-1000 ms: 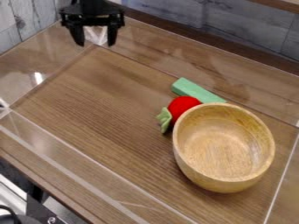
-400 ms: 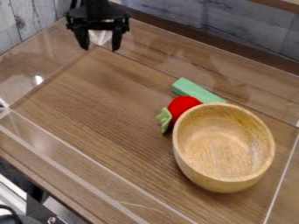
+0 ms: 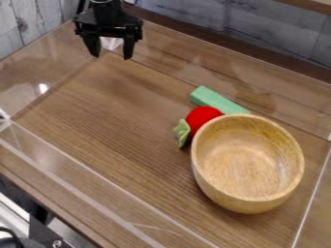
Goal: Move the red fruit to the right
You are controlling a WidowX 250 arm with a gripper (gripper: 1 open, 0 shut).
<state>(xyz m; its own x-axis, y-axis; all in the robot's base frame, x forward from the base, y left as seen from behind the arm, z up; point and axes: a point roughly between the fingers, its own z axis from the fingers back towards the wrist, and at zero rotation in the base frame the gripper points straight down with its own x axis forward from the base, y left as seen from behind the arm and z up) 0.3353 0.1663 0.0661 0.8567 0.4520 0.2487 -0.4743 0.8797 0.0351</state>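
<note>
- Small round matte red toy fruit with green leaves on its left end, lying on the brown wooden tabletop — near the centre of the scene, a little to the right.
- Pressed between two neighbours: touching the rim of the round light wooden bowl on its lower right, and just beside the light green rectangular block behind it.
- Black two-finger gripper far away at the upper left, hanging over the table with jaws spread wide and nothing between them.
- Well apart from the fruit; approach not yet done.
- Probably light and soft, of cloth, so no danger of breaking — but round, likely to slip or roll out from a poor pinch.
- Best place to take hold: across the widest part of the red body, from above, fingers on the free sides and not on the leaves.
- Little room on the bowl side; a finger there may push the bowl or the block.
- Bowl standing on the right, so a lift over it or around it seems necessary.
</note>
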